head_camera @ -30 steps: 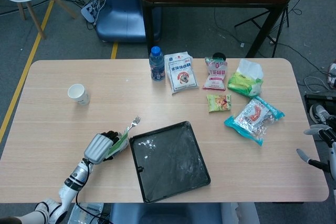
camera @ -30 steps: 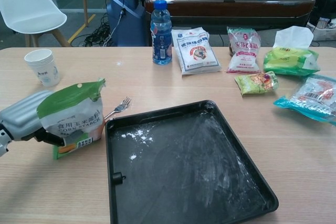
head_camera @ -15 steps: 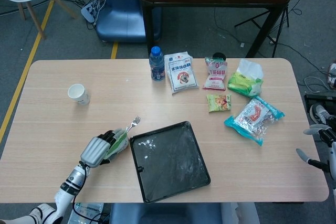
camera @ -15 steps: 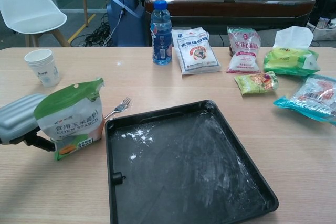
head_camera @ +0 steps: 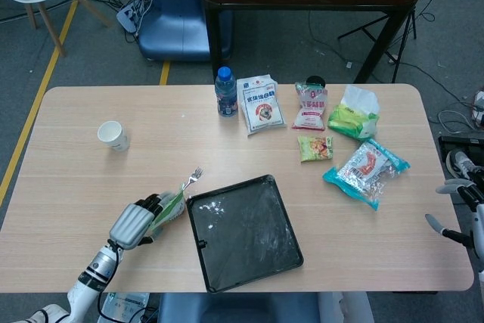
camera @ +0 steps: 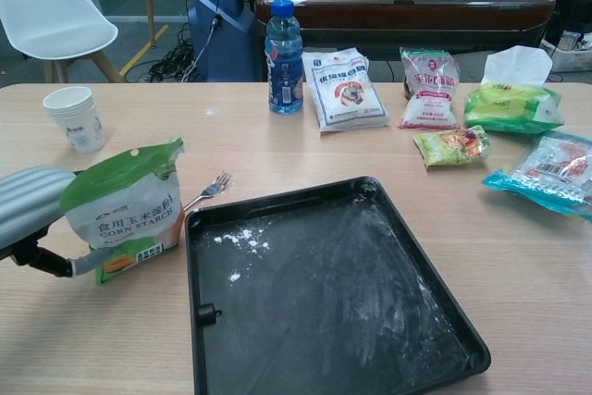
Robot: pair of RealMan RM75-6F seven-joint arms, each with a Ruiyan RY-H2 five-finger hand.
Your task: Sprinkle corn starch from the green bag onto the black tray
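Since a sec ago my left hand (head_camera: 134,222) has slid back toward the near-left edge, and the corn starch bag (camera: 122,208) has gone with it a little. In chest view the hand's grey back (camera: 30,204) now sits further left, partly out of frame.

Left hand is behind/left of the bag w/ fingers (head_camera: 151,203) curled round its far side; the bag stands upright on the table, torn green top open. Can't tell for sure whether the fingers actually press the bag or just lie against it.

Bag is just left of the black tray (camera: 388,339), not over it. Tray has a few white powder spots (camera: 242,240) near its far-left corner plus a faint white smear across the middle. A fork (camera: 211,188) lies between bag and tray's far-left corner, tines pointing far-right.

Right hand (head_camera: 454,213) is off the table's right edge, well apart from everything; can't tell how its fingers lie.

Further out: paper cup (camera: 77,117) far left, water bottle (camera: 284,56) far centre, white packet (camera: 345,88) beside it, snack packs (camera: 449,144) and tissue pack (camera: 513,90) far right.
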